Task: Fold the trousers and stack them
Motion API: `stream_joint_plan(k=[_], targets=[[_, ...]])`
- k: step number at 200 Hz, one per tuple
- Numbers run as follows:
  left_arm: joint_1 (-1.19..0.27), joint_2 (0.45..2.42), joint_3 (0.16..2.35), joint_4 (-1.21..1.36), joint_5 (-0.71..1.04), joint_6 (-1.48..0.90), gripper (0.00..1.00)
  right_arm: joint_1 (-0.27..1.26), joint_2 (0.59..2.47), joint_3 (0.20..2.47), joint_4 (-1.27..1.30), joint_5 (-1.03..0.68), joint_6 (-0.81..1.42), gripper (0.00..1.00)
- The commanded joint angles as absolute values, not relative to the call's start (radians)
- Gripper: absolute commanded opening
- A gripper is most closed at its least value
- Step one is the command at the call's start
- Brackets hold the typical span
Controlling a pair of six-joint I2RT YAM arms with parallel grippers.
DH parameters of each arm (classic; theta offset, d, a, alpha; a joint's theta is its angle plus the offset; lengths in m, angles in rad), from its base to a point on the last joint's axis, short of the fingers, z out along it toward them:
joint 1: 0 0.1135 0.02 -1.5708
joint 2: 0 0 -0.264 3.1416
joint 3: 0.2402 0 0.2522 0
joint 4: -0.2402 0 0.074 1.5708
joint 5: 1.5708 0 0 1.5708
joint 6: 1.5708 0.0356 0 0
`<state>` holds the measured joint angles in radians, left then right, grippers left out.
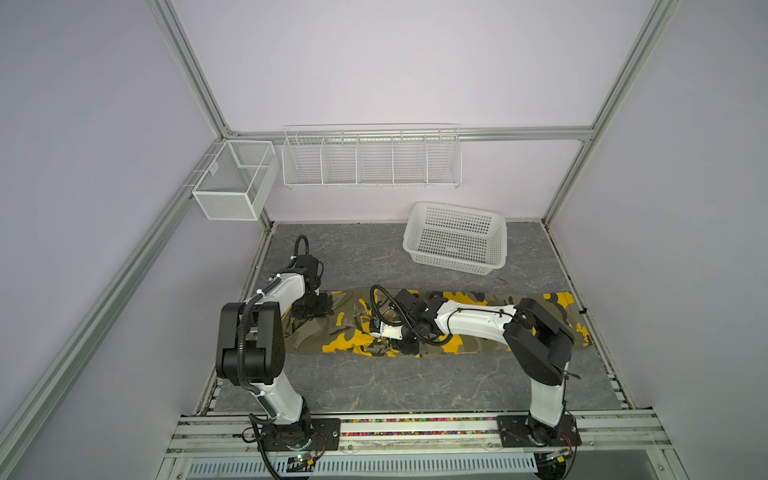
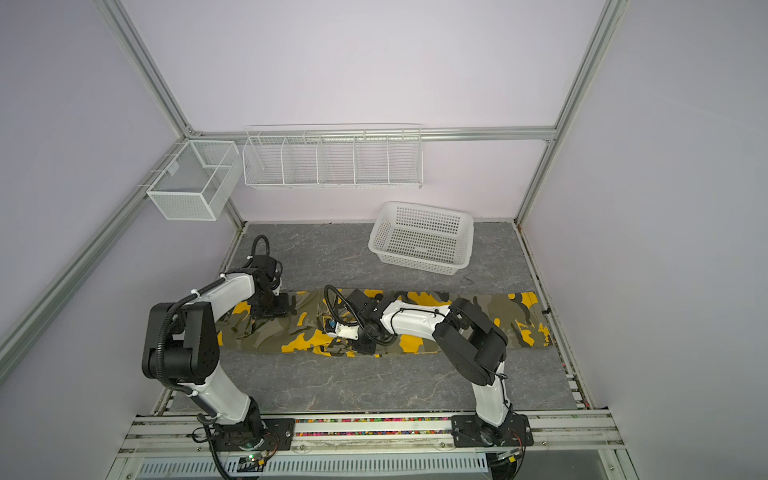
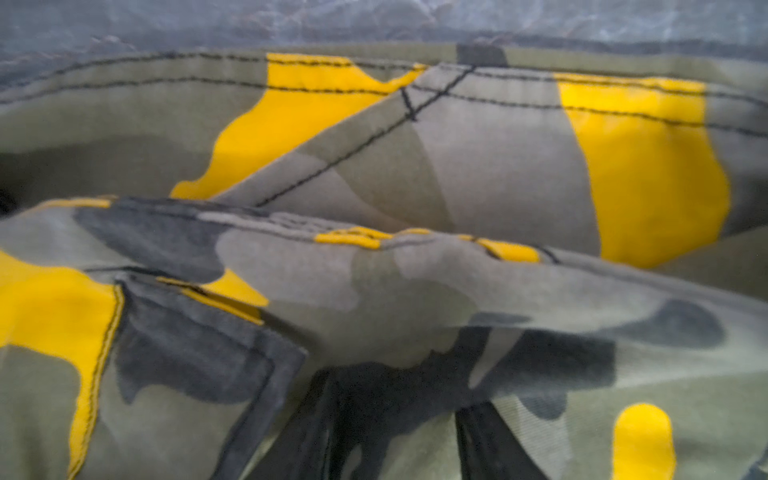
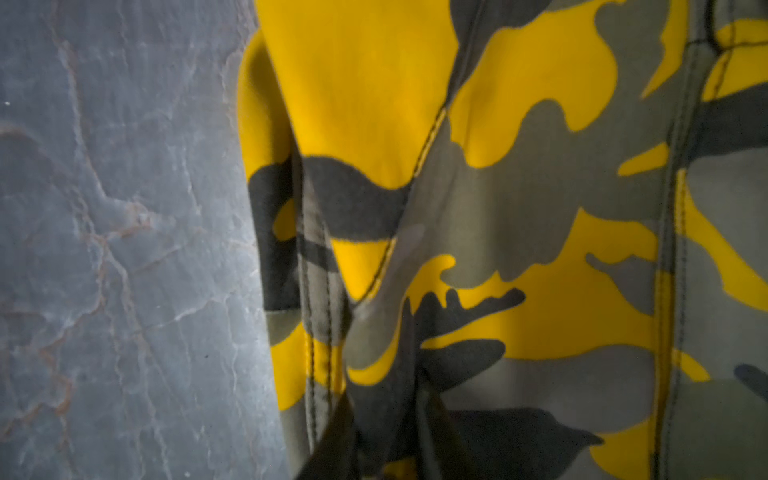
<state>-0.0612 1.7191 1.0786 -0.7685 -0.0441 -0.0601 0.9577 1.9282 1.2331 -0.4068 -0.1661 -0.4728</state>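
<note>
The camouflage trousers point(image 1: 332, 322) point(image 2: 513, 318) lie in one long flat strip across the grey table, left to right, in both top views. My left gripper point(image 1: 309, 311) point(image 2: 268, 309) is down on their left end. In the left wrist view its dark fingers point(image 3: 324, 436) stand apart over the cloth point(image 3: 457, 166). My right gripper point(image 1: 380, 350) point(image 2: 334, 348) reaches across to the strip's front edge near the middle. In the right wrist view its fingers point(image 4: 332, 444) stand close together, pinching a fold of the trousers point(image 4: 540, 208) beside the bare table.
A white plastic basket point(image 1: 455, 237) point(image 2: 422, 237) stands tilted at the back right of the table point(image 1: 374, 382). On the back wall hangs a white wire rack point(image 1: 370, 160), and on the left wall a mesh box point(image 1: 237, 178). Bare table lies in front of the strip.
</note>
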Motion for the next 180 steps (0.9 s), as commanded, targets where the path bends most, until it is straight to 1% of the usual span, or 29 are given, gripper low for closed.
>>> stream_joint_plan(k=[1, 25, 42, 86, 99, 112, 137, 158, 167, 180], targets=[[-0.042, 1.748, 1.085, -0.747, -0.116, -0.059, 0.46, 0.973, 1.922, 1.238, -0.419, -0.254, -0.469, 0.12], [-0.028, 1.767, 1.099, -0.744, -0.127, -0.028, 0.46, 0.973, 1.867, 1.231, -0.465, -0.384, -0.474, 0.10], [-0.026, 1.772, 1.112, -0.743, -0.125, -0.008, 0.46, 0.975, 1.869, 1.233, -0.517, -0.446, -0.474, 0.11], [-0.026, 1.767, 1.171, -0.793, -0.058, 0.003, 0.50, 0.991, 1.996, 1.228, -0.547, -0.439, -0.486, 0.16], [-0.026, 1.749, 1.197, -0.834, -0.046, 0.004, 0.51, 0.988, 2.001, 1.217, -0.536, -0.442, -0.469, 0.17], [-0.025, 1.725, 1.222, -0.880, -0.063, 0.005, 0.53, 0.983, 1.981, 1.212, -0.535, -0.436, -0.459, 0.21], [-0.011, 1.665, 1.231, -0.943, -0.080, -0.027, 0.54, 0.952, 1.917, 1.219, -0.557, -0.443, -0.427, 0.36], [0.018, 1.609, 1.188, -0.935, -0.043, -0.128, 0.57, 0.910, 1.822, 1.196, -0.529, -0.461, -0.361, 0.47], [0.026, 1.591, 1.160, -0.922, -0.007, -0.172, 0.57, 0.887, 1.781, 1.179, -0.507, -0.465, -0.318, 0.50], [0.028, 1.572, 1.110, -0.892, 0.020, -0.205, 0.57, 0.851, 1.732, 1.151, -0.473, -0.461, -0.262, 0.51]])
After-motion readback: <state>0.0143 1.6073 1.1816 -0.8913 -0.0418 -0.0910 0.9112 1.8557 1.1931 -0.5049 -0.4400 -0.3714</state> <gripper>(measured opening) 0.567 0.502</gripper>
